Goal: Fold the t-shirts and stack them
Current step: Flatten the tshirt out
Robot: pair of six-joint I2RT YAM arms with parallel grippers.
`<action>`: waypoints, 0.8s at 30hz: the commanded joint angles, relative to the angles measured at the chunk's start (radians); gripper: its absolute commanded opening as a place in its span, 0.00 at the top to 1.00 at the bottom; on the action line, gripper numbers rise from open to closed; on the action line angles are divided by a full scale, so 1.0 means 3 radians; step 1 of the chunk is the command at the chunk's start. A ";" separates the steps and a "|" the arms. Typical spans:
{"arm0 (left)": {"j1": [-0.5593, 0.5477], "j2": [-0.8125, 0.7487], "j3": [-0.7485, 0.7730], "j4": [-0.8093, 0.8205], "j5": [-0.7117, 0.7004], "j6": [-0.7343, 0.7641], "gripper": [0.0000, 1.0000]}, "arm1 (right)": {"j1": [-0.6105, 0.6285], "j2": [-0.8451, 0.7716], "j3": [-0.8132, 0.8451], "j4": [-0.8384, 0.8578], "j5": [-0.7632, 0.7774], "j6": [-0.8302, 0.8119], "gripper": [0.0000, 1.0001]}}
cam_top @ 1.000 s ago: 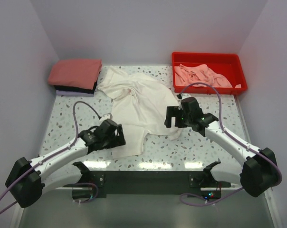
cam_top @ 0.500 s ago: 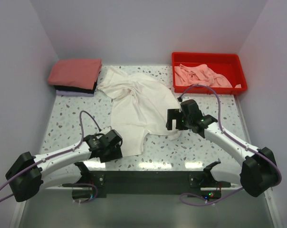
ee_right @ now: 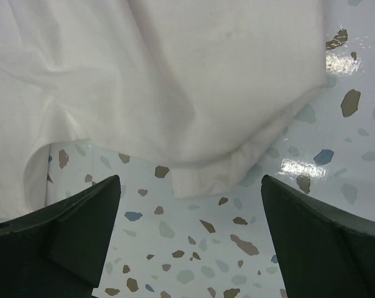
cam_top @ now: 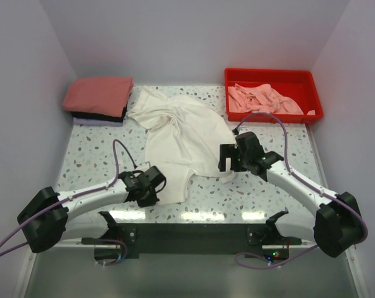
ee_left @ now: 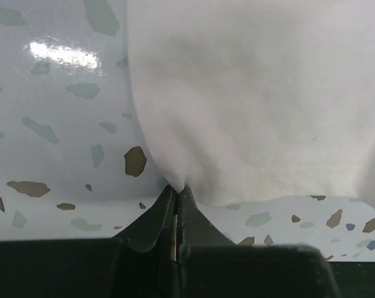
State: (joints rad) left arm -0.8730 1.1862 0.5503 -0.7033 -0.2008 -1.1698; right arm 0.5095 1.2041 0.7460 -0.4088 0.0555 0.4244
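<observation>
A white t-shirt [cam_top: 181,133] lies crumpled and partly spread on the speckled table [cam_top: 88,155]. My left gripper [cam_top: 155,191] is at the shirt's near-left hem. In the left wrist view the left gripper [ee_left: 176,190] is shut, with a pinch of the white t-shirt [ee_left: 249,93] between its tips. My right gripper [cam_top: 226,162] hovers over the shirt's near-right corner. The right wrist view shows the right gripper [ee_right: 190,181] wide open, and the folded corner of the white t-shirt [ee_right: 206,177] lies on the table just ahead of its tips.
A folded stack [cam_top: 99,96] with salmon-red on top, then black and lavender, sits at the back left. A red tray [cam_top: 273,76] at the back right holds crumpled light pink t-shirts [cam_top: 262,99]. Grey walls close in the table on three sides.
My left gripper slid toward the near edge of the table and shut on the shirt's hem. My right gripper shifted slightly and stayed open.
</observation>
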 commanded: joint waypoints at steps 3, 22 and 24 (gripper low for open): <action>-0.0020 -0.0134 -0.0024 0.0437 0.0056 0.0182 1.00 | -0.0001 -0.0081 -0.0058 -0.0217 0.0260 0.0241 0.01; 0.0133 -0.0451 0.1039 0.0784 -0.0716 0.1030 1.00 | 0.0010 -0.0174 -0.0630 0.0161 -0.0093 0.0973 0.25; 0.0184 -0.0482 0.1014 0.0815 -0.0670 0.1046 1.00 | 0.0010 -0.0123 -0.0630 0.0222 -0.0118 0.1044 0.37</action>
State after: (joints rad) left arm -0.8417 1.0664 0.8318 -0.5220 -0.3672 -0.9058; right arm 0.5098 1.1481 0.5629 -0.4286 0.0467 0.6712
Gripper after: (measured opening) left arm 0.024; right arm 0.664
